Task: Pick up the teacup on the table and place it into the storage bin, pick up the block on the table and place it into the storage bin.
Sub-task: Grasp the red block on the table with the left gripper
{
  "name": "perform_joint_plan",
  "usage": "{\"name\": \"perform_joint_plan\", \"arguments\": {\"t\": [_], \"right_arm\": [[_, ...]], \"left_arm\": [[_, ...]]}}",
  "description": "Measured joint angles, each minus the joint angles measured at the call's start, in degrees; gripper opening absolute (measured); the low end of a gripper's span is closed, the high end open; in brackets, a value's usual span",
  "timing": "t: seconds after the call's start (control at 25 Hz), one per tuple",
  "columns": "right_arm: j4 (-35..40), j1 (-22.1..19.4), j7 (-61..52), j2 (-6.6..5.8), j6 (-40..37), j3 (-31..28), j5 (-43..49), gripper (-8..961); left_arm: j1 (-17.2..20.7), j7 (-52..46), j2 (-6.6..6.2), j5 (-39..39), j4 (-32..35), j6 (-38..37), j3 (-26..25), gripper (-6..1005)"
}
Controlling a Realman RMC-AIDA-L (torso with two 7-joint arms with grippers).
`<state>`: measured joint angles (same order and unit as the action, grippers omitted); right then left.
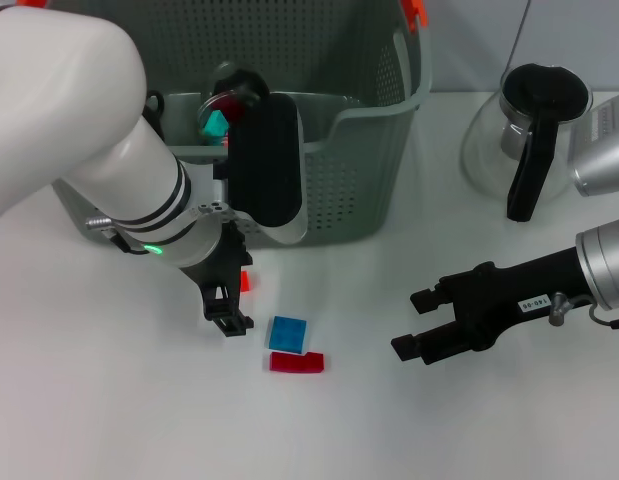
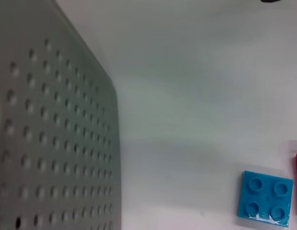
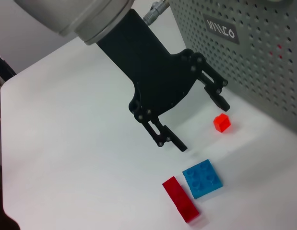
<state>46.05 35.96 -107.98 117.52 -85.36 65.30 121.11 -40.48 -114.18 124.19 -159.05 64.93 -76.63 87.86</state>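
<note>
The grey-green perforated storage bin [image 1: 359, 150] stands at the back, and its wall fills part of the left wrist view [image 2: 52, 143]. My left gripper [image 1: 239, 296] hangs open just in front of it, low over the table. A small orange-red block [image 1: 245, 282] lies by the finger nearer the bin [image 3: 221, 122]. A blue studded block [image 1: 287, 333] and a red block [image 1: 296, 362] lie just to the right of the gripper. No teacup shows on the table. A dark round thing [image 1: 232, 92] sits in the bin, half hidden by my left arm. My right gripper [image 1: 411, 322] is open and empty to the right.
A glass coffee pot [image 1: 529, 125] with a black handle stands at the back right. A teal piece [image 1: 215, 123] lies inside the bin. The bin carries a black label [image 3: 220, 29]. White tabletop [image 1: 109, 400] stretches to the front left.
</note>
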Motion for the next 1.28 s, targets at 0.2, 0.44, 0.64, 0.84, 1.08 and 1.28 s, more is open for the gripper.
{"name": "perform_joint_plan", "arguments": {"t": [0.2,0.44,0.64,0.84,1.08,1.28], "right_arm": [[0.0,0.14,0.04,0.12,0.15,0.0,0.0,865],[0.0,0.17,0.18,0.25,0.43,0.0,0.0,865],[0.0,0.13,0.2,0.28,0.59,0.0,0.0,865],[0.0,0.08,0.3,0.34,0.84,0.0,0.0,865],[-0.02,-0.02,0.37,0.34,0.86,0.0,0.0,865],[-0.1,-0.01,0.4,0.35,0.93,0.0,0.0,865]], "left_arm": [[-0.64,0.5,0.0,-0.28,-1.01,1.04,0.32,708],[-1.92,0.58,0.19,-2.61,-3.89,3.75,0.39,597],[-2.35,0.84,0.18,-2.7,-4.76,4.64,0.38,504],[-2.48,1.07,0.17,-2.76,-5.0,5.22,0.38,506],[-3.33,1.15,0.22,-2.71,-7.3,6.61,0.38,506],[-3.71,1.18,0.27,-2.51,-7.9,7.06,0.38,505]]}}
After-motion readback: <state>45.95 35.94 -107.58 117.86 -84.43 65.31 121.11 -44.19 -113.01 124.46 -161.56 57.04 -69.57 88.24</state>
